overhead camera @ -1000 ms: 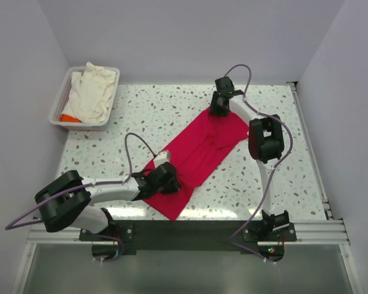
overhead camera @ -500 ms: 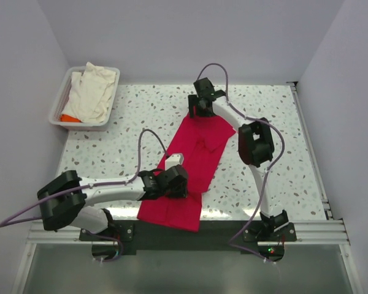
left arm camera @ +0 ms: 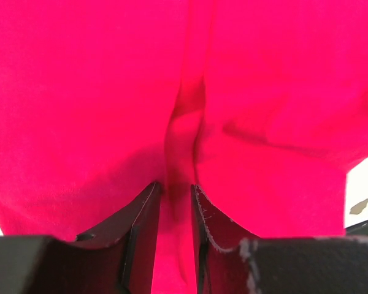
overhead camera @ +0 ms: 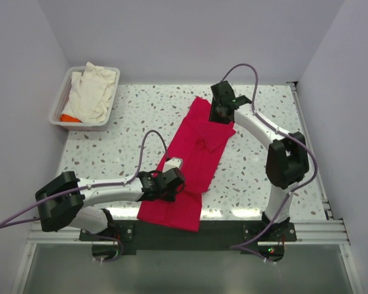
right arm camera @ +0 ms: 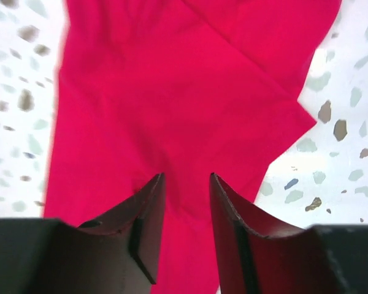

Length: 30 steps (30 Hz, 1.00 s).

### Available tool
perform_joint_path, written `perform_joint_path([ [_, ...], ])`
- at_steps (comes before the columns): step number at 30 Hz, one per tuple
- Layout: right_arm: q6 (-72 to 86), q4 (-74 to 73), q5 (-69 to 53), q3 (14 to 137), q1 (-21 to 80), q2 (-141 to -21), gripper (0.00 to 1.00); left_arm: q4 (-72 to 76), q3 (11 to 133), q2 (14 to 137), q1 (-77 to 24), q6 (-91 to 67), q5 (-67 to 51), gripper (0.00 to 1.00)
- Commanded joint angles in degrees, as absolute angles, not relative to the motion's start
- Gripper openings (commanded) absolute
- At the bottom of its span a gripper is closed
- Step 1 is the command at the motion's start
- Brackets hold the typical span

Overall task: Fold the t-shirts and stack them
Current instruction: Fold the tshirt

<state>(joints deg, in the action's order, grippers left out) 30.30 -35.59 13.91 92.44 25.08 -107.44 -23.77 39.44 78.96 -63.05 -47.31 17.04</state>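
**A:** Item one?

**B:** Red t-shirt (overhead camera: pixel 193 156). It lies flat on the table (overhead camera: pixel 110 147) as a long strip from the near edge towards far centre.

**A:** Grippers?

**B:** Left gripper (left arm camera: pixel 175 187), at the shirt's near end, jaws slightly parted just over the red cloth. Right gripper (right arm camera: pixel 185 177), at the far end, jaws parted over the cloth. Whether they pinch it, I cannot tell.

**A:** Other stock?

**B:** Cream t-shirt (overhead camera: pixel 95 92), crumpled in the white tray (overhead camera: pixel 80 125) at the far left. Orange fabric (overhead camera: pixel 67 117) peeks out beneath it.

**A:** Step in hand?

**B:** Judged: folding the red shirt, early in the task. The next move calls for both ends to be secured, then one end carried over the other with edges aligned.
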Motion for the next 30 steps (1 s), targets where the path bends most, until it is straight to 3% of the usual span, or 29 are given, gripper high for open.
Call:
perform_joint_path([
  [1,33.05,-33.49,14.77,89.82,25.31,-111.44,0.37,-21.88,38.32,79.10,-63.28,-45.70,14.68,0.31],
  [13,32.61,-35.86,17.75,96.76,24.96,-125.14,0.37,-23.11,39.37,75.85,-63.28,-45.70,14.68,0.33],
  [21,28.57,-35.95,15.75,108.62,23.38,-134.82,0.39,-23.99,42.71,74.09,-61.27,-44.83,15.73,0.43],
  [30,21.36,-30.15,11.87,122.42,21.53,-143.78,0.59,-18.55,44.12,75.41,-54.07,-44.56,9.78,0.52],
])
